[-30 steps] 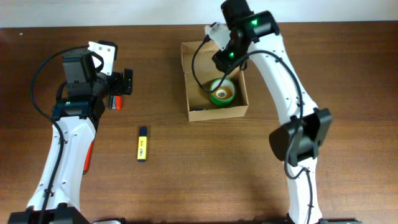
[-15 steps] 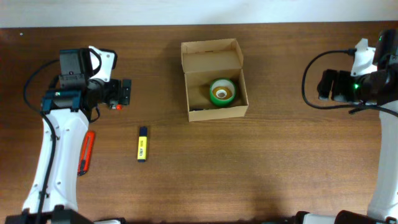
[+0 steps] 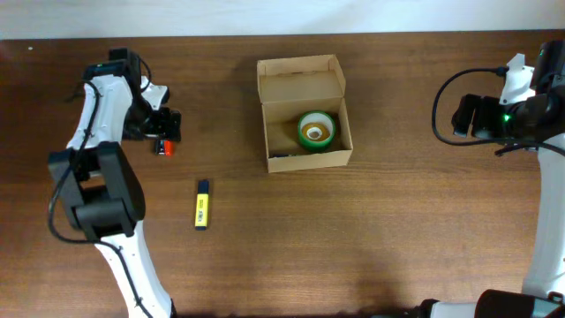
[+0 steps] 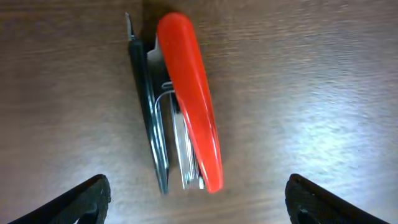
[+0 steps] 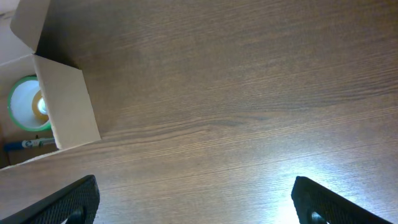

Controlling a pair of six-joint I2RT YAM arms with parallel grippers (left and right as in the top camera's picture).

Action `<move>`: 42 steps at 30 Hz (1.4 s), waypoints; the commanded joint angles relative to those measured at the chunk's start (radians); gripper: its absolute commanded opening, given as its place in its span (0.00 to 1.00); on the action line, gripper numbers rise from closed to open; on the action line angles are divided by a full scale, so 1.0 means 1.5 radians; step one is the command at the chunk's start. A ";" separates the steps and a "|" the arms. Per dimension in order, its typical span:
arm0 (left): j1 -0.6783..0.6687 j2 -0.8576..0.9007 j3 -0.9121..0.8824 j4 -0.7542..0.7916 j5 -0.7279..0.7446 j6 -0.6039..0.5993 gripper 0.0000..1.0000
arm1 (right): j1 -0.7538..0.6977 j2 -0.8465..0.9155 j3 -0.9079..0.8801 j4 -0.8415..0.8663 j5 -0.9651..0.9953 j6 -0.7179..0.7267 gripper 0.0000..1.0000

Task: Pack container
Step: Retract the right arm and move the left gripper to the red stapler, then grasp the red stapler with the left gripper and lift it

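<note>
The table [image 3: 371,247] is finished in dark brown, streaked with wood grain. The container [image 3: 300,81] is coloured a plain tan, and the tape roll [image 3: 316,130] inside it is ringed in green. The stapler [image 4: 186,93] is topped in glossy red over black and silver. The marker [image 3: 201,210] is coloured yellow and capped dark.

The wooden table [image 3: 353,238] carries the container [image 3: 300,84], a red stapler [image 3: 163,147] and a yellow marker [image 3: 201,205].

Red stapler [image 4: 186,99] on its side on wooden table [image 4: 311,93], ahead of wide-spread fingers [image 4: 86,196]
</note>
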 commanded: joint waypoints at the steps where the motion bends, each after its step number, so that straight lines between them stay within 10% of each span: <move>1: 0.006 0.018 0.012 0.014 -0.005 0.018 0.89 | -0.004 0.003 -0.003 0.002 -0.012 0.008 1.00; 31: 0.013 0.084 0.012 0.060 -0.002 0.012 0.67 | -0.004 0.003 -0.003 0.000 -0.014 0.008 1.00; 42: 0.009 0.084 0.012 0.058 0.003 0.003 0.03 | -0.004 0.003 -0.003 0.002 -0.016 0.008 1.00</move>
